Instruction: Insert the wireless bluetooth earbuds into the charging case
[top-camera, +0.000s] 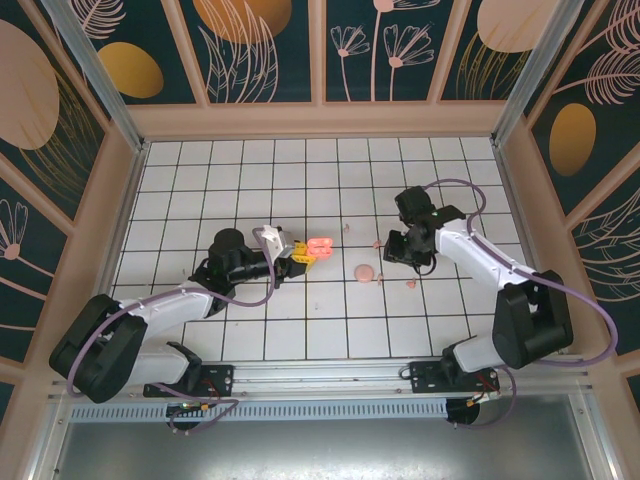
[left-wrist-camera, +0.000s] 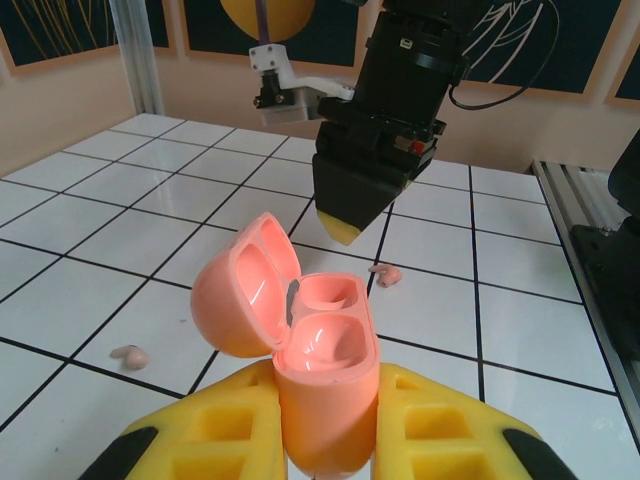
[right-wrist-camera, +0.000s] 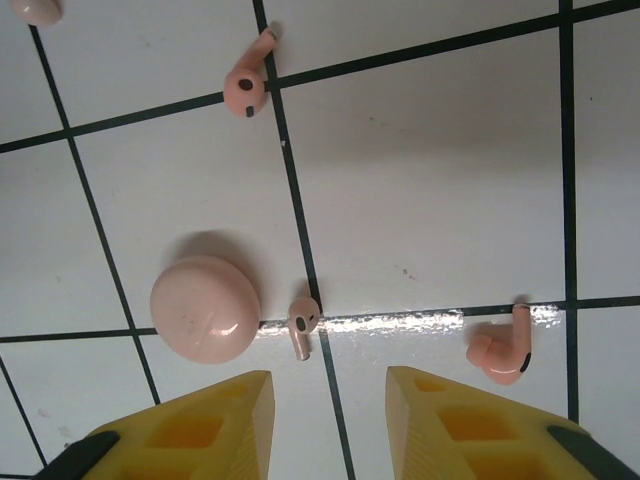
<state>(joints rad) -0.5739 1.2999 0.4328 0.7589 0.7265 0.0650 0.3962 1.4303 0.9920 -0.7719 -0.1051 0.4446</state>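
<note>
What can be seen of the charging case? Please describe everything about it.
The charging case is a rounded salmon-pink shell that looks like glossy plastic. Its hinged lid stands open, tilted to the left in the left wrist view, and both moulded wells inside are empty. The case stands upright, clamped at its lower body between the yellow fingers of the left gripper. Nothing else touches it.

White tiled surface (top-camera: 250, 170), glossy, crossed by dark grid lines. Pale pink round disc (right-wrist-camera: 205, 308) lying flat over one grid line, near the middle. Around it, peach-framed walls (top-camera: 270, 45) of dark teal panels with gold ovals and pink line-drawn flowers. Slotted metal rail (top-camera: 330, 410) along the near edge.
</note>
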